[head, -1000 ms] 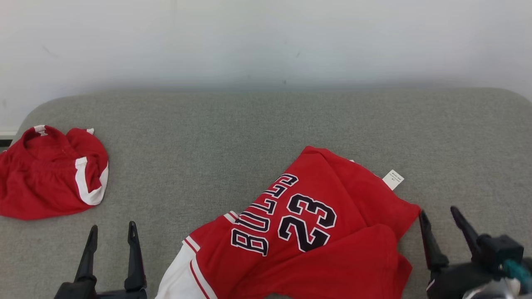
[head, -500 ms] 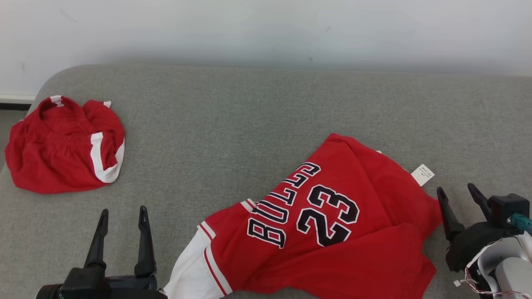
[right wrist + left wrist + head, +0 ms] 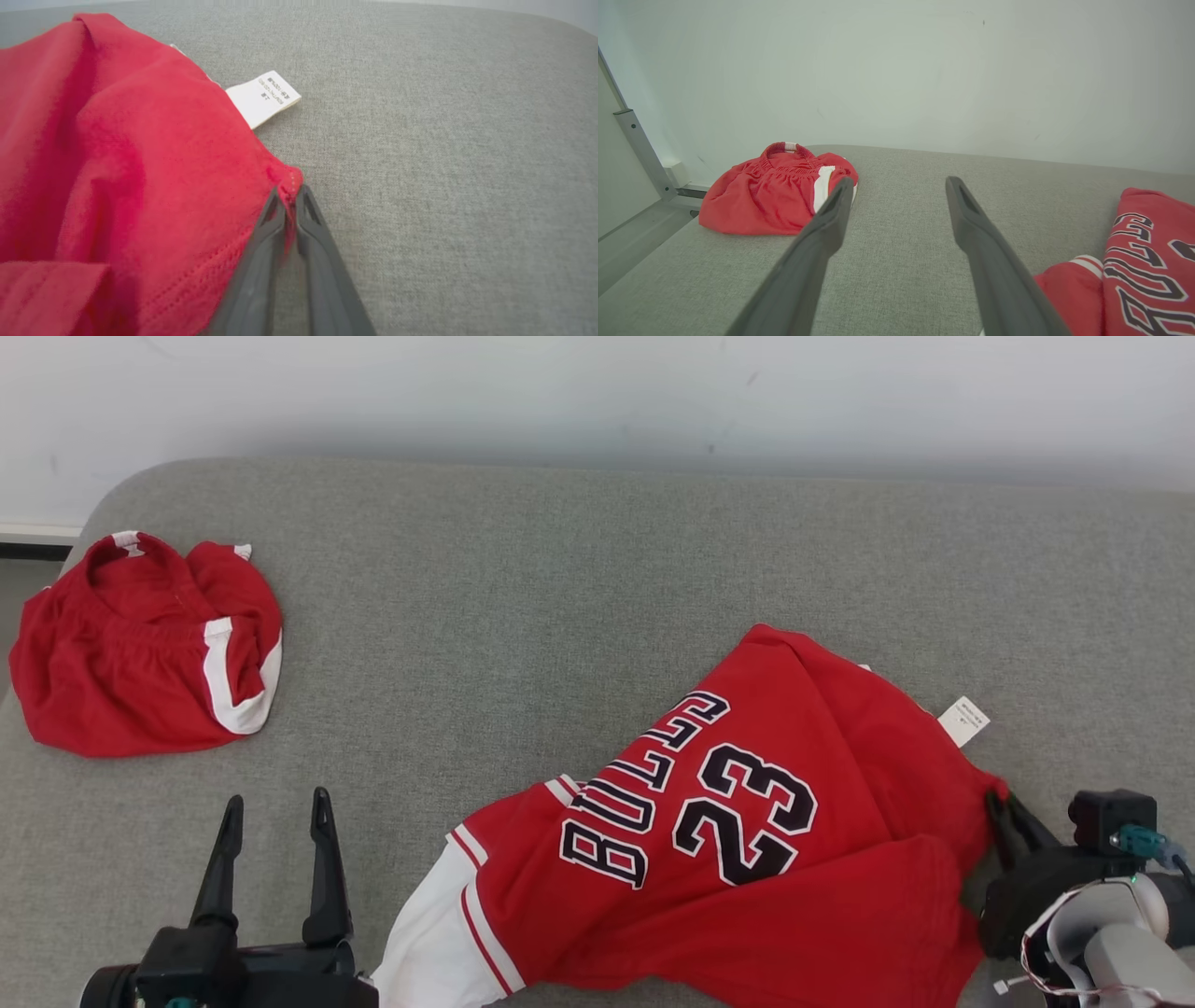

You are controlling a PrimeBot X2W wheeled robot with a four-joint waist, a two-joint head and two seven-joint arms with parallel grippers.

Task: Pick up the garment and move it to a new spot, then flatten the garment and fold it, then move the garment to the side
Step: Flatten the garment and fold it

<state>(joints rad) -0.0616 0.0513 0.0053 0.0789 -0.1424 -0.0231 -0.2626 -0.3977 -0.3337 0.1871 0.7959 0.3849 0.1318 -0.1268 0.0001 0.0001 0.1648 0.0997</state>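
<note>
Red shorts (image 3: 140, 653) lie bunched at the far left of the grey cushion (image 3: 560, 616). The left hand (image 3: 277, 798) hovers wide open and empty. The red jersey (image 3: 822, 915), lettered BULLS 23, lies crumpled, not yet lifted, flattened or folded. Its white tag (image 3: 963, 721) carries print that seems too small to read. The right hand (image 3: 1004, 803) pinches the jersey's right corner.

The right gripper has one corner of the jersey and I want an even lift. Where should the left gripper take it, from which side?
Take the white edge of the jersey, the part jutting toward the left gripper. Come in low from the left, open fingers straddling the edge: it lies flat on the couch, opposite the pinched corner.
</note>
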